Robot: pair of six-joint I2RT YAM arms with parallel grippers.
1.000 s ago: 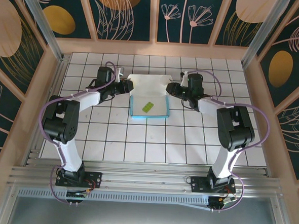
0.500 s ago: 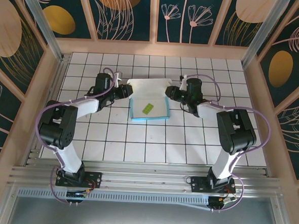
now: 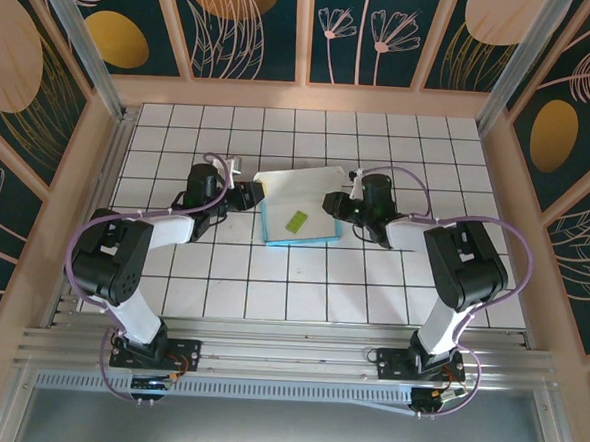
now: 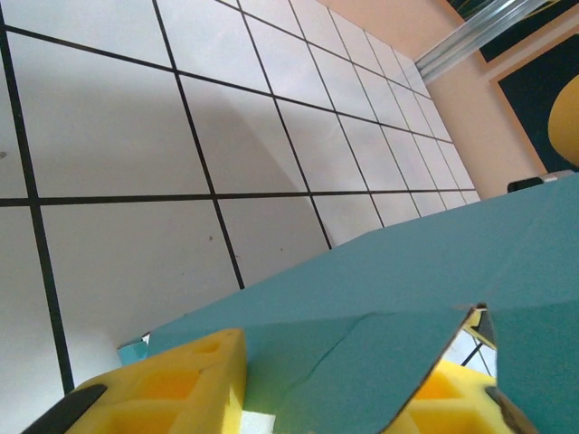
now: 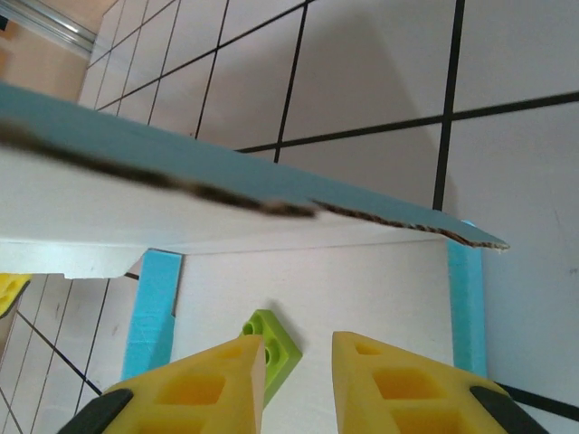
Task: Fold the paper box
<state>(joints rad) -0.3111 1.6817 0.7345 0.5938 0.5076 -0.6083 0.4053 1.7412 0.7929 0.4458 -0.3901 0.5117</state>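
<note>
Top external: paper box (image 3: pixel 313 214) lies mid-table on the tiled table (image 3: pixel 222 267), between both arms. Its white lid flap (image 3: pixel 293 179) is raised at the far edge, and a small green brick (image 3: pixel 296 221) sits inside.
Left gripper (image 3: pixel 257 192): at the flap's left corner. Teal card seems to run between its fingers; whether it grips cannot be told.
Right gripper (image 3: pixel 332 202): at the right corner, fingers slightly apart, nothing between them.
Step, by judgement: closing the lid.
Next move calls for lowering the flap evenly from both corners and creasing it at the hinge.
</note>
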